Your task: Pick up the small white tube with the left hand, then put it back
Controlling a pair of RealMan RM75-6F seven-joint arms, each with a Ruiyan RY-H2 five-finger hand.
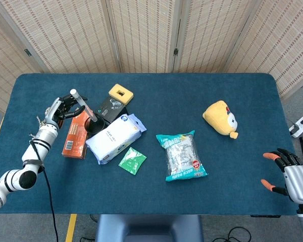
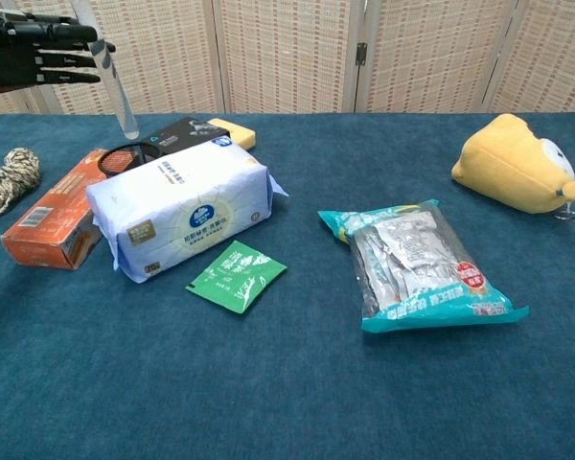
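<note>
The small white tube (image 1: 85, 107) is a thin pale stick held slanting above the table's left side. My left hand (image 1: 59, 108) grips its upper end. In the chest view the tube (image 2: 115, 86) hangs from the dark left hand (image 2: 29, 53) at the top left, and its lower tip hovers just over a black ring (image 2: 129, 156). My right hand (image 1: 288, 174) rests off the table's right front corner, fingers spread and holding nothing.
Under and beside the tube lie an orange box (image 1: 76, 133), a white tissue pack (image 1: 113, 138), a black box (image 1: 110, 107) and a yellow block (image 1: 121, 94). A green sachet (image 1: 132, 160), a snack bag (image 1: 182, 156), a yellow plush (image 1: 219, 118) and a rope bundle (image 2: 5, 182) also lie about.
</note>
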